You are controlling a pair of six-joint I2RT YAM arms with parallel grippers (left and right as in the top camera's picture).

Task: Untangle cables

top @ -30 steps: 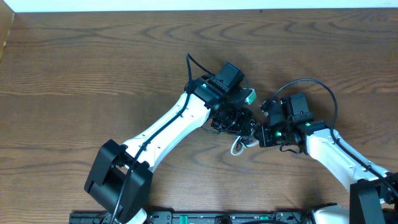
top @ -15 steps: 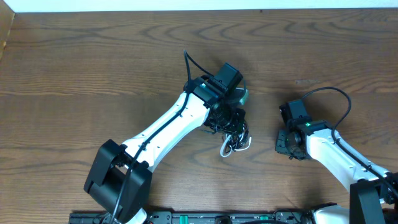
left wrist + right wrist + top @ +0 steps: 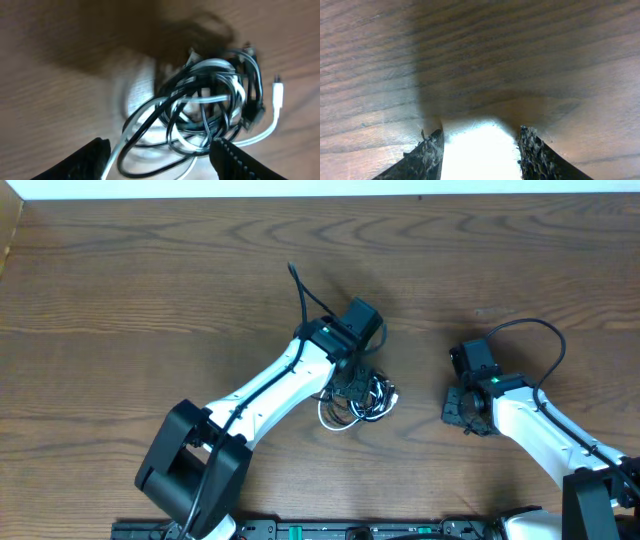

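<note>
The cables (image 3: pixel 362 402), one black and one white, lie in a tangled heap on the wooden table near its middle. In the left wrist view the cables (image 3: pixel 210 117) fill the frame as looped coils, and a white plug end (image 3: pixel 278 95) sticks out at the right. My left gripper (image 3: pixel 348 378) hovers over the heap's far-left side. The left gripper (image 3: pixel 162 160) is open, with a few loops lying under the gap and nothing pinched. My right gripper (image 3: pixel 458 408) stands apart to the right, over bare wood. The right gripper (image 3: pixel 480 155) is open and holds nothing.
The thick black cord (image 3: pixel 300 290) of the left arm arches behind its wrist, and another (image 3: pixel 540 340) loops over the right arm. The table's far edge (image 3: pixel 320 198) runs along the top. Bare wood (image 3: pixel 420 390) separates the heap from the right gripper.
Both grippers have opened and let go of the cable heap. The right arm drew back to the right. The heap dropped to the table and spread out slightly left of where it was.
</note>
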